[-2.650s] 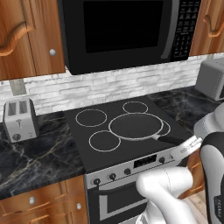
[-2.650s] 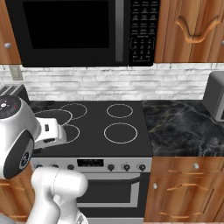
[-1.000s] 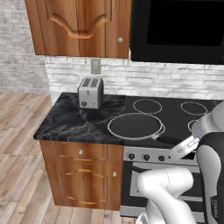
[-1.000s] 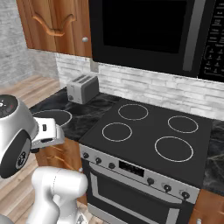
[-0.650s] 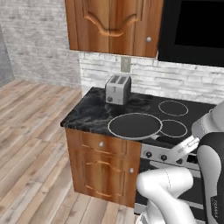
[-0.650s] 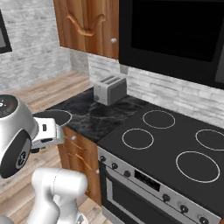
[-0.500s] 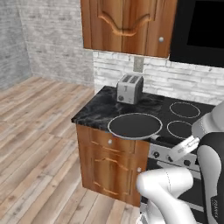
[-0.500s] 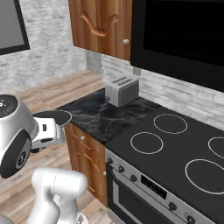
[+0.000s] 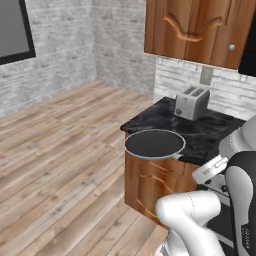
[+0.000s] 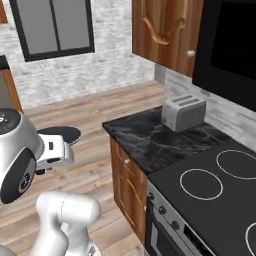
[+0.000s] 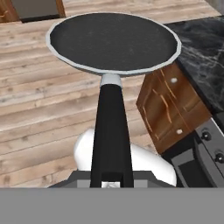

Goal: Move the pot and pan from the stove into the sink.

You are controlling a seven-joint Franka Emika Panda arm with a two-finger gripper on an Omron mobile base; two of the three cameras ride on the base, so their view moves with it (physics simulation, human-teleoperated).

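**One pan carried off the counter's edge**

Left of the black marble counter (image 9: 200, 135) lies wood plank floor (image 9: 60, 165) under grey brick walls. The gripper (image 11: 111, 177) clamps the pan (image 11: 113, 41) by its handle, just left of the counter and toaster (image 10: 183, 112). No legible writing.

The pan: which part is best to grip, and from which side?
The pan is best gripped by its straight black stick handle, from the handle's free end, in line with it. The gripper is already closed there. The round dish has a thin pale rim, which looks a poorer hold.
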